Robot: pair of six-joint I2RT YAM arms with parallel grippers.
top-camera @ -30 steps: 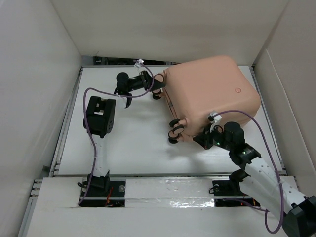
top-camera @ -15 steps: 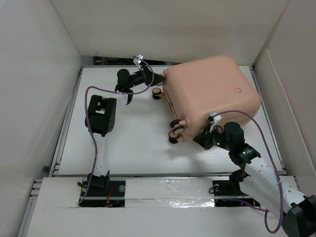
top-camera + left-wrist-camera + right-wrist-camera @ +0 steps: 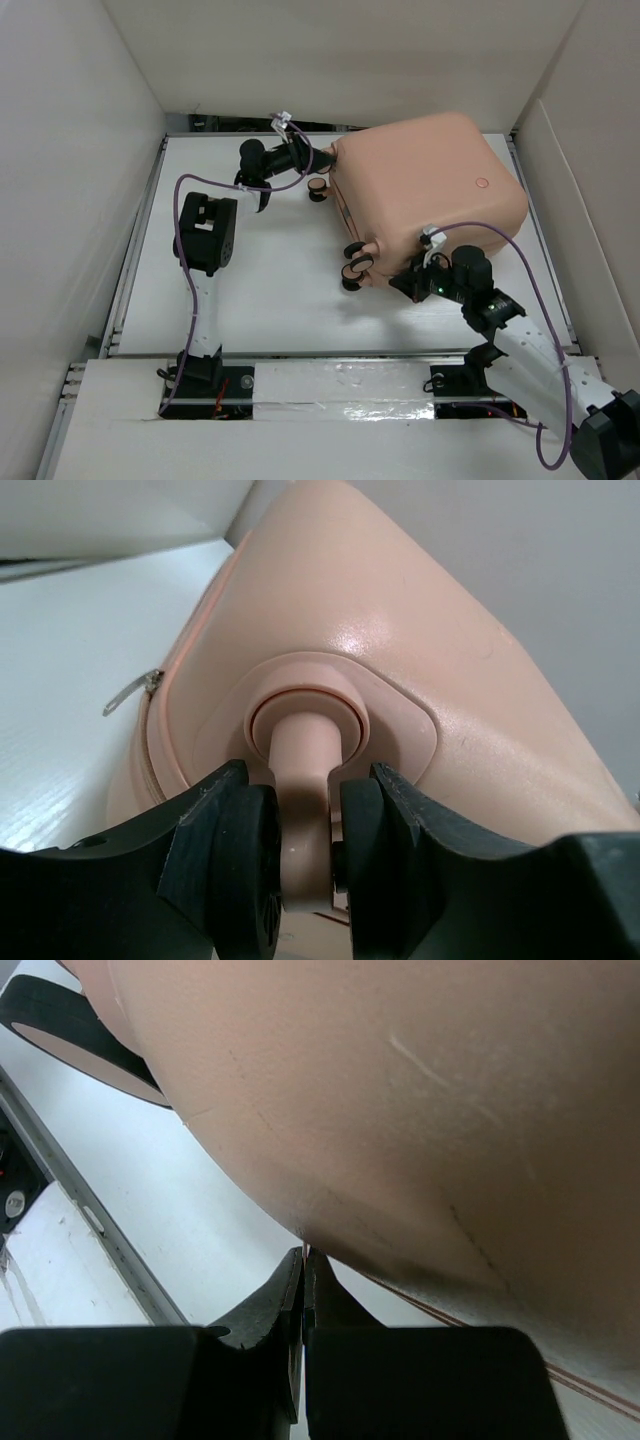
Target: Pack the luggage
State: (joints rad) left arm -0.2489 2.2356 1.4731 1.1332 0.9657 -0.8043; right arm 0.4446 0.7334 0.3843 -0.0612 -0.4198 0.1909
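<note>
Luggage [image 3: 430, 190] lay closed at the 1 o'clock part of the table [image 3: 270, 280]. Left tool [image 3: 305, 830] grasped a wheel post [image 3: 303, 750] at the luggage's 10 o'clock corner. Right tool [image 3: 303, 1270] was clenched tight, tips touching the shell's 6 o'clock edge.

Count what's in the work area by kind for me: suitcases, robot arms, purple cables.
Suitcase: 1
Robot arms: 2
Purple cables: 2
Total: 5
</note>
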